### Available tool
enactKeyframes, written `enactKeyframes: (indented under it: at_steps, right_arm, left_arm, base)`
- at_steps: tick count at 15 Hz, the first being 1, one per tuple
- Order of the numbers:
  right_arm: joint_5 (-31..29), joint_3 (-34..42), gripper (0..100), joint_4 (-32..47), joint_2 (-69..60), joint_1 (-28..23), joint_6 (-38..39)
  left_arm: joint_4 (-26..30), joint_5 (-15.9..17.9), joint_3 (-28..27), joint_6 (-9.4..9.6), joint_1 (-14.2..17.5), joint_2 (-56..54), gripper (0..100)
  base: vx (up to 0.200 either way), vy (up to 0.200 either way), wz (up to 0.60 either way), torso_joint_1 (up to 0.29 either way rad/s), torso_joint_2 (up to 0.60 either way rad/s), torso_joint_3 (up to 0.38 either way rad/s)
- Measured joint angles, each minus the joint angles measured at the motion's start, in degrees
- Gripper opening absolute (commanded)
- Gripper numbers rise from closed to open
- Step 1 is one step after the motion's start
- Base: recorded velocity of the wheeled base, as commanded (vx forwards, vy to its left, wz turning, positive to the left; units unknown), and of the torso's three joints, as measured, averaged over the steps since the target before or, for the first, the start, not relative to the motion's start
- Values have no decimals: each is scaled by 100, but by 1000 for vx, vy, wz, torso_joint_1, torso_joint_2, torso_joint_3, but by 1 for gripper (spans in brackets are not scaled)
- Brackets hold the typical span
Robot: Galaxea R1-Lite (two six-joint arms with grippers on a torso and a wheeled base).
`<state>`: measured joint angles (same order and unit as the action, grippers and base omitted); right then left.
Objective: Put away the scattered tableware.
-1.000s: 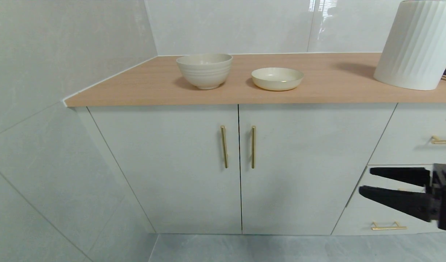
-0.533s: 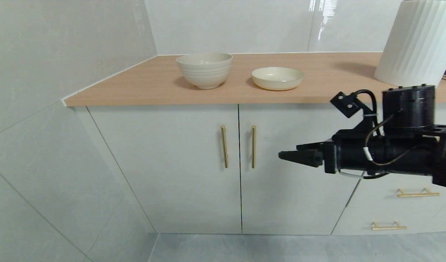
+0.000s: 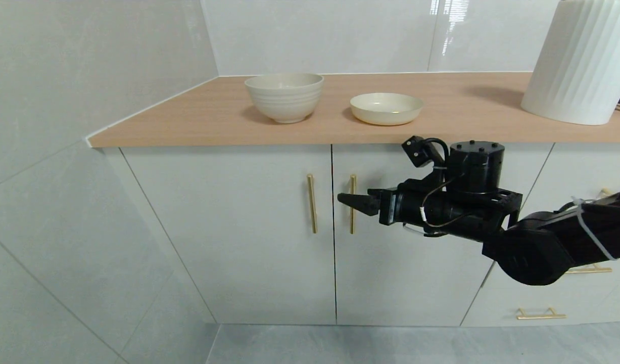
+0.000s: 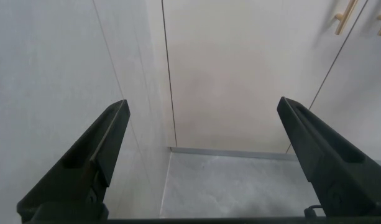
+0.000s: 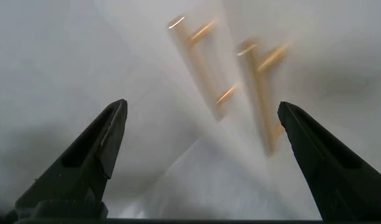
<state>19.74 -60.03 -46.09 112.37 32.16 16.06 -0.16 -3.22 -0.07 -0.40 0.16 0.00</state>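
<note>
A deep ribbed cream bowl [image 3: 284,96] and a shallow cream dish [image 3: 386,108] stand on the wooden countertop [image 3: 198,124]. Below it are two white cabinet doors with gold handles, the left door's [image 3: 312,203] and the right door's [image 3: 352,203]. My right gripper [image 3: 351,199] is level with the right door's handle, its tips just in front of it. In the right wrist view my right gripper [image 5: 202,162] stands open, with both handles [image 5: 199,62] blurred ahead. My left gripper [image 4: 202,162] is open with nothing in it, low before the cabinet's left door [image 4: 240,74] and the tiled wall.
A tall white ribbed container [image 3: 582,60] stands at the counter's right end. Drawers with gold pulls [image 3: 539,314] lie right of the doors. A tiled wall [image 3: 62,151] closes the left side, and grey floor [image 3: 390,346] runs below.
My right arm has come in from the right edge and swung left across the right door, until its tips reach that door's handle. The bowl and dish stayed put.
</note>
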Motion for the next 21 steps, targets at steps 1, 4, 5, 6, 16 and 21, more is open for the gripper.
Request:
enactKeyframes:
  at_steps: [1, 4, 5, 6, 16, 21]
  right_arm:
    - [-41, -37, 100, -35, 122, 20, 23]
    - [-67, -135, 100, -77, 334, 85, 321]
    - [-67, -174, 100, -93, 378, 122, 491]
    - [-67, -210, 100, -106, 422, 144, 564]
    - [-378, -425, 100, -317, 880, 238, 789]
    - [-373, -400, 100, -328, 890, 308, 850]
  left_arm:
    - [0, 0, 0, -2, 0, 0, 100]
    - [0, 0, 2, -2, 0, 0, 100]
    - [0, -1, 5, -2, 0, 0, 100]
    - [0, 0, 5, -2, 0, 0, 100]
    - [2, -1, -2, -2, 0, 0, 100]
    - [2, 0, 0, 0, 0, 0, 100]
  base:
    - [0, 0, 0, 0, 0, 0]
    - [0, 0, 0, 0, 0, 0]
    - [0, 0, 0, 0, 0, 0]
    - [0, 0, 0, 0, 0, 0]
    - [0, 0, 0, 0, 0, 0]
    - [0, 0, 0, 0, 0, 0]
